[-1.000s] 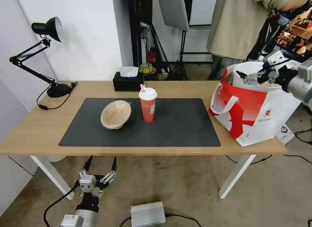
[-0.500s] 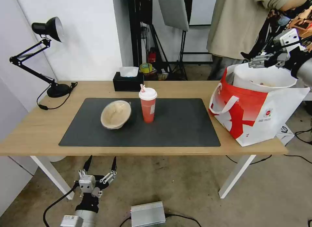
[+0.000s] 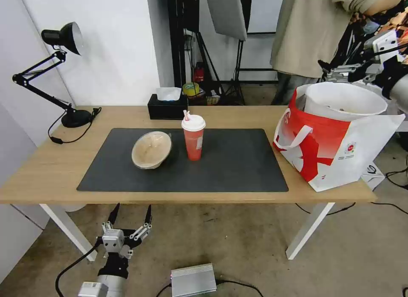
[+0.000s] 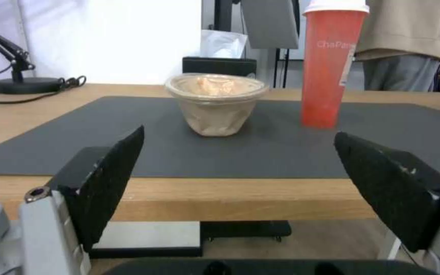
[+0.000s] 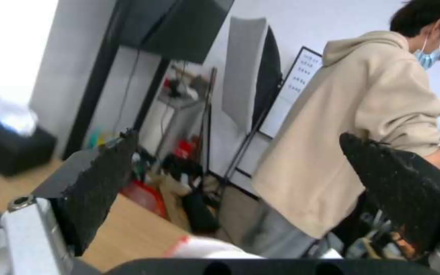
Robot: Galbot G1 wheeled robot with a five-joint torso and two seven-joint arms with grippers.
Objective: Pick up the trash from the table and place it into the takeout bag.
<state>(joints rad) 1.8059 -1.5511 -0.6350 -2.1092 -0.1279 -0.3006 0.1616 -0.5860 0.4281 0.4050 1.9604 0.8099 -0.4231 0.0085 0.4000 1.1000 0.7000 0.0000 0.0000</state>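
Left gripper (image 3: 131, 212) parked at 7 o'clock below the table (image 3: 51, 169), jaws apart; tan bowl (image 3: 151, 149) and cup (image 3: 194, 137) wait mid-mat; right gripper (image 3: 335, 71), jaws apart and empty, above the bag (image 3: 335, 161) at 2 o'clock, should lift clear without snagging the rim.

Open mat (image 3: 238, 161) lies between the red cup (image 3: 194, 137) and takeout bag (image 3: 335, 148).

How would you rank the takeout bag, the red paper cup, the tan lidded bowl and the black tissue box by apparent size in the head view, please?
Largest to smallest:
1. takeout bag
2. tan lidded bowl, red paper cup and black tissue box: too alike to rank.
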